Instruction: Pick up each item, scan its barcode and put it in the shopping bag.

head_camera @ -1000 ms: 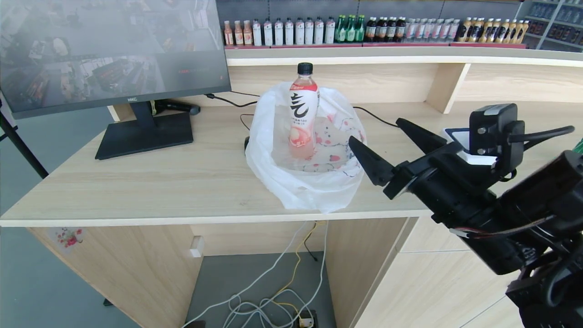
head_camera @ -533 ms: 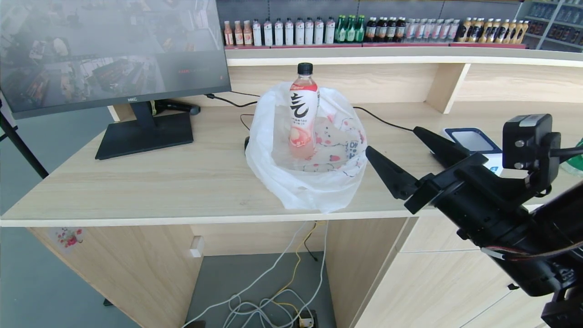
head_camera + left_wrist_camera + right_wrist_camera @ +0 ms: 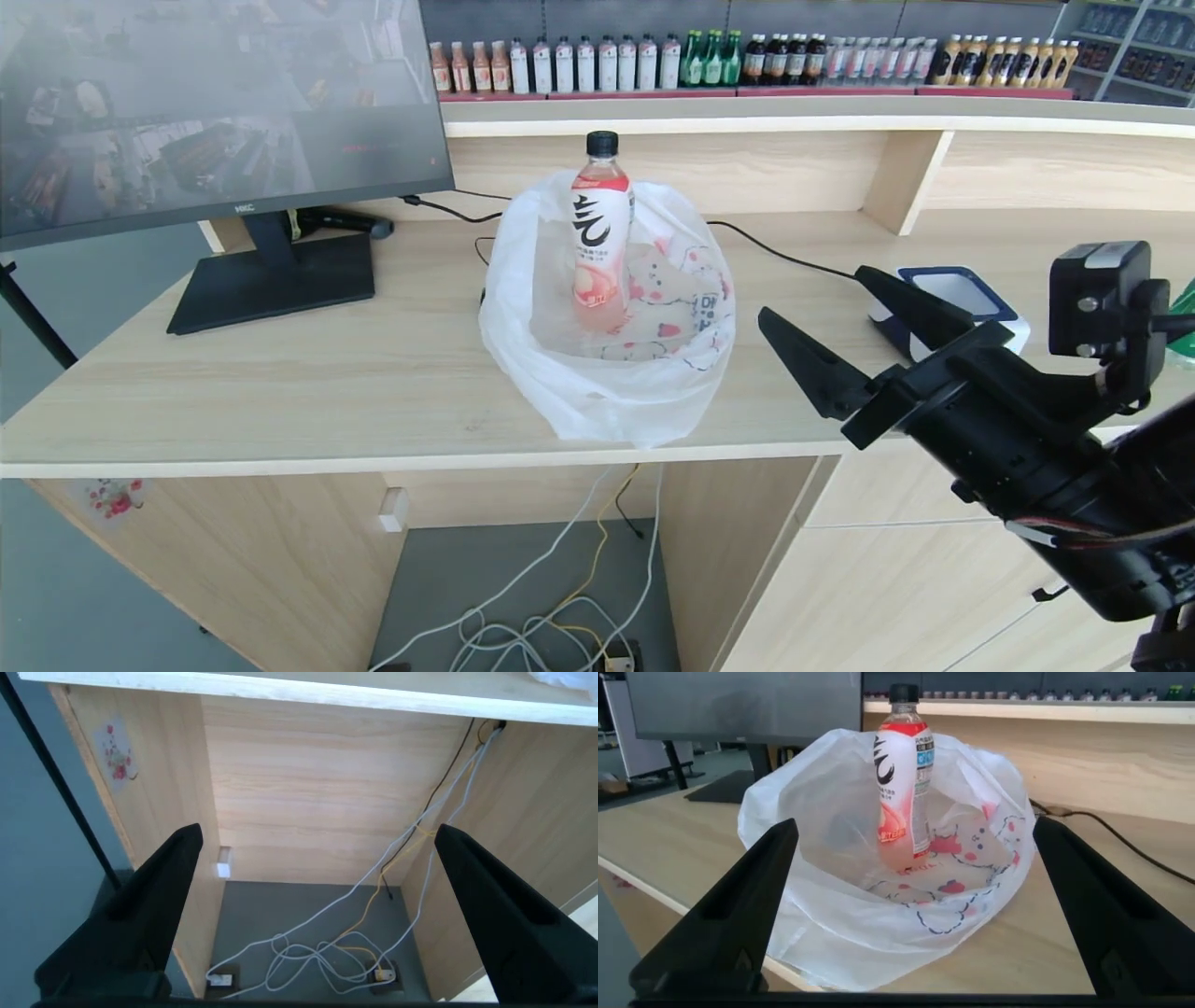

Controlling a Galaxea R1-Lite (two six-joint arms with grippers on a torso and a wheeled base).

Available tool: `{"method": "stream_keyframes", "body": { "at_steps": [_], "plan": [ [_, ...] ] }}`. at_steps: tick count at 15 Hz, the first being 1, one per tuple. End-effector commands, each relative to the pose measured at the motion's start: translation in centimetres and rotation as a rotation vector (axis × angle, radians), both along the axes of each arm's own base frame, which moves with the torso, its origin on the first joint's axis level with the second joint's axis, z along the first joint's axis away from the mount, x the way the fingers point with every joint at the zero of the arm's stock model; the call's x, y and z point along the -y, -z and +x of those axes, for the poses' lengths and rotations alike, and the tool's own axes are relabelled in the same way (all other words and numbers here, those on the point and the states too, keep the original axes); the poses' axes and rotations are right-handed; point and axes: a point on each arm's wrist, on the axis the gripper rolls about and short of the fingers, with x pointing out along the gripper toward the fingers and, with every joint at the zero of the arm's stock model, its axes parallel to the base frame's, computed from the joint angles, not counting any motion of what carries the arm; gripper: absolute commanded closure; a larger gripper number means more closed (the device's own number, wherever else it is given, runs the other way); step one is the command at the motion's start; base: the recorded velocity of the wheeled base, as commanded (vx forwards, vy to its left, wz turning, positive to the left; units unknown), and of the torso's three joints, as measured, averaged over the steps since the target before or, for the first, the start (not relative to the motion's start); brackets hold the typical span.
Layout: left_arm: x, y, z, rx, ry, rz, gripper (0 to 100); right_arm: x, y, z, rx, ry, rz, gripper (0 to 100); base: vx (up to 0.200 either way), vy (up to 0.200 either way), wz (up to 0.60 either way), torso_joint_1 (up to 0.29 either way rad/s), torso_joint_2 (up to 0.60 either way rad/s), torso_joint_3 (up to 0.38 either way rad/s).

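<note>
The bottle stands upright in the shopping bag on the counter, with the monitor to its left and the scanner to its right.

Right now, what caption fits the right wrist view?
Open right gripper faces a pink bottle upright in the white shopping bag.

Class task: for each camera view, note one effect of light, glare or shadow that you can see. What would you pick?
Head view: the monitor looks washed by a pale glare across its screen. Right wrist view: light passes through the thin shopping bag, so its walls glow pale around the bottle. Left wrist view: the recess under the counter is shaded, dimmest around the cables on the floor.
</note>
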Motion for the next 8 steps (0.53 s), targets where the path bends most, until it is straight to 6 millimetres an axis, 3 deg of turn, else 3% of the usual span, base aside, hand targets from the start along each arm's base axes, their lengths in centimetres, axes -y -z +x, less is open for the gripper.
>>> {"method": "stream_keyframes", "body": {
  "at_steps": [1,8],
  "plan": [
    [0.0,0.01,0.0,-0.001,0.0,0.0,0,0.08,-0.06,-0.22,0.003,-0.002,0.002,0,0.0,-0.2,0.0,0.007,0.01,0.002],
    [0.0,0.01,0.0,-0.001,0.0,-0.003,0,0.26,0.11,-0.41,-0.004,0.0,-0.002,0,0.0,-0.2,0.0,-0.002,0.0,0.004]
  ]
}}
